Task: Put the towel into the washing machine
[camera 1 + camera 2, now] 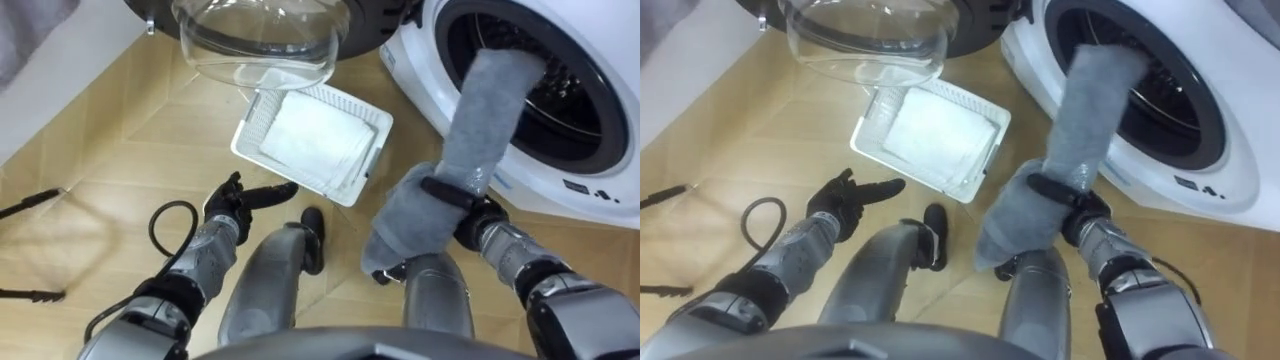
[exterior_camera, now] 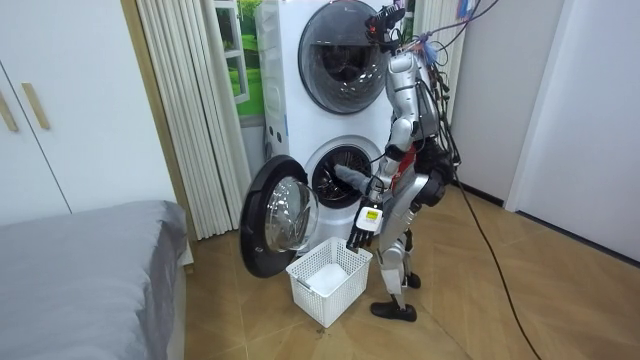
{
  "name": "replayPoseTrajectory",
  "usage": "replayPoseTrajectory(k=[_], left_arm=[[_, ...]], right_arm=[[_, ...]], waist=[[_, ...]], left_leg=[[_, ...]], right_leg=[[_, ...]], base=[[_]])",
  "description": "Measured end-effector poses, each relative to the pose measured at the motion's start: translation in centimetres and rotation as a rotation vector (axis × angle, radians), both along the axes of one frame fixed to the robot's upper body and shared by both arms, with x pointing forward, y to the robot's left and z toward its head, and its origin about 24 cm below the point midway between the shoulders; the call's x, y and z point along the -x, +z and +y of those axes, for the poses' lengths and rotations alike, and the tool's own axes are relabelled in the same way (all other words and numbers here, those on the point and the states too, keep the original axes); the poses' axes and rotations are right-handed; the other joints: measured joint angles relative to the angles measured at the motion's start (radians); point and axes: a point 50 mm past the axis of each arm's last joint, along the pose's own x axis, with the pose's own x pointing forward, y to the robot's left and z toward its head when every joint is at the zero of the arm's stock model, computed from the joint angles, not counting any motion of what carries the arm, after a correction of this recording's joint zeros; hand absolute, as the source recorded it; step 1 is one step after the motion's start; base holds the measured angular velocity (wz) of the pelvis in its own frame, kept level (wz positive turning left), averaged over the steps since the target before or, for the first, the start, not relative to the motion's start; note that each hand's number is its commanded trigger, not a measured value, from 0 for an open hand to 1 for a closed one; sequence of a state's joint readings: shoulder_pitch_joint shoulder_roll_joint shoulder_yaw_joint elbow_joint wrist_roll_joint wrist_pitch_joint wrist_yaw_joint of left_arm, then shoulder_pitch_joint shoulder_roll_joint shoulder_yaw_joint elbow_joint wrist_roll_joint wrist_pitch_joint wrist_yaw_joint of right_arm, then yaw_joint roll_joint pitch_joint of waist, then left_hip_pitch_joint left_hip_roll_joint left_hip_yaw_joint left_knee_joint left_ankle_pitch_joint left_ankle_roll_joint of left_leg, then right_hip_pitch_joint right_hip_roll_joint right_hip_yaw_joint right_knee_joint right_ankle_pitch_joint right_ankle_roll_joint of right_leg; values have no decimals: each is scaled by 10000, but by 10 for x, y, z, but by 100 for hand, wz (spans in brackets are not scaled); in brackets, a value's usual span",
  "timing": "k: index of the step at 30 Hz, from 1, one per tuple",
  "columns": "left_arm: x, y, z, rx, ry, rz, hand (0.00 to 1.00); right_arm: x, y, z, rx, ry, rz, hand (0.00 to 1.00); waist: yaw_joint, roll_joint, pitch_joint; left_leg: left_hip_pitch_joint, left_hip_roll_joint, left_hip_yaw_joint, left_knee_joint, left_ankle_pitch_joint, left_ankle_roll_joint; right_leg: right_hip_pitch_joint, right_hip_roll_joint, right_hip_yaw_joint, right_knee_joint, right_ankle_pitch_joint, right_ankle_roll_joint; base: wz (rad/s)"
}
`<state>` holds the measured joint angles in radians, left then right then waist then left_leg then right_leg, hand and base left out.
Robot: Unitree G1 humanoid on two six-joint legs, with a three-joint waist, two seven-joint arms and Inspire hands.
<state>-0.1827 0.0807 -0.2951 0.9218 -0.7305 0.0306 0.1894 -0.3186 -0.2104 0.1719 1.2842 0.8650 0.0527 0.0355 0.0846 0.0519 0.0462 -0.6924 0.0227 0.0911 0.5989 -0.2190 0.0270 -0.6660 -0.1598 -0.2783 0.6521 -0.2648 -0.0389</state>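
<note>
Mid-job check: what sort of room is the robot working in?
Probably a home bedroom doubling as laundry corner: a washing machine with a second drum stacked above, a grey bed beside curtains, and a white laundry basket.

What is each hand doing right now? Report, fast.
Left hand: open, holding nothing.
Right hand: shut on the grey towel, its upper end at the washing machine opening.

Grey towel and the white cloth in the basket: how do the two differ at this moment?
The grey towel is gripped by the right hand and reaches up into the washing machine opening; the white cloth lies folded flat in the basket, untouched. The grey towel is stretched long; the white cloth is squarish. Both are soft fabric.
</note>
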Motion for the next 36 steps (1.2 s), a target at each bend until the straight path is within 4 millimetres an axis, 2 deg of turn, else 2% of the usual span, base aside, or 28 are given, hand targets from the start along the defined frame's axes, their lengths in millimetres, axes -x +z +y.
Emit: replayPoseTrajectory(k=[8, 9, 11, 15, 16, 21, 24, 25, 27, 31, 34, 35, 36], left_arm=[[-6, 6, -2, -337, -312, -289, 0], [-6, 6, -2, -338, -322, -317, 0], [-8, 8, 2, -424, -308, -425, 0], [-12, 14, 17, -954, -291, -674, 0], [-12, 16, 21, -1094, -163, -716, 0], [-9, 18, 28, -1522, -30, -804, 0], [-10, 20, 30, -1823, -53, -869, 0], [-11, 22, 31, -1910, -55, -973, 0], [-11, 23, 31, -2137, -124, -1058, 0], [-8, 25, 26, -2381, -276, -1176, 0], [-5, 23, 27, -2615, -218, -1088, 0], [-6, 24, 27, -2660, -218, -1115, 0], [-7, 26, 28, -2702, -198, -1205, 0]], right_arm=[[-8, 12, -25, -1224, -2796, -557, 100], [-11, 15, -30, -1429, -3279, -790, 100], [-17, 22, -38, -1848, -4004, -1107, 100], [-39, 44, -55, -2071, -4638, -1651, 100], [-46, 50, -56, -2164, -4672, -1738, 100], [-73, 74, -56, -2783, -5244, -2094, 100], [-81, 85, -62, -3067, -5798, -2273, 100], [-83, 87, -62, -3248, -5958, -2227, 100], [-87, 91, -60, -3429, -6106, -2209, 100], [-101, 105, -58, -4112, -6611, -2401, 100], [-106, 112, -57, -4677, -7184, -2434, 100], [-107, 113, -57, -4804, -7311, -2454, 81], [-108, 114, -58, -5017, -7521, -2479, 54]], waist=[[-10, -39, 1], [-61, -79, 6], [-100, -297, 10], [-263, -572, -7], [-322, -707, -4], [-544, -946, -10], [-602, -1047, -1], [-596, -1190, -6], [-707, -1279, -3], [-1063, -1302, 0], [-1169, -1307, 2], [-1170, -1308, 2], [-1176, -1309, 3]], left_leg=[[-283, -125, 27, 394, -2, 3], [-332, -164, 33, 457, -5, 13], [-374, -251, 110, 493, -2, 25], [-665, -186, 133, 826, -33, 63], [-686, -205, 200, 836, -37, 71], [-836, -226, 267, 960, -64, 158], [-863, -259, 325, 979, -61, 219], [-869, -306, 399, 967, -50, 248], [-944, -336, 430, 1042, -57, 297], [-1233, -384, 527, 1246, -130, 439], [-1283, -372, 619, 1281, -180, 527], [-1285, -373, 633, 1284, -194, 548], [-1291, -373, 672, 1293, -217, 582]], right_leg=[[-374, -319, 20, 586, -171, -49], [-439, -370, 33, 694, -207, -46], [-615, -466, 135, 942, -283, -55], [-892, -459, 200, 1186, -284, -77], [-966, -464, 266, 1286, -288, -79], [-1088, -580, 239, 1447, -294, -52], [-1096, -667, 201, 1474, -302, -17], [-1209, -708, 289, 1558, -322, 26], [-1319, -832, 306, 1684, -354, 64], [-1575, -979, 322, 1870, -407, 160], [-1583, -1013, 320, 1909, -451, 237], [-1583, -1020, 322, 1917, -460, 253], [-1583, -1040, 329, 1946, -483, 290]], base=[[4], [5], [0], [0], [-5], [3], [6], [0], [2], [6], [7], [5], [8]])
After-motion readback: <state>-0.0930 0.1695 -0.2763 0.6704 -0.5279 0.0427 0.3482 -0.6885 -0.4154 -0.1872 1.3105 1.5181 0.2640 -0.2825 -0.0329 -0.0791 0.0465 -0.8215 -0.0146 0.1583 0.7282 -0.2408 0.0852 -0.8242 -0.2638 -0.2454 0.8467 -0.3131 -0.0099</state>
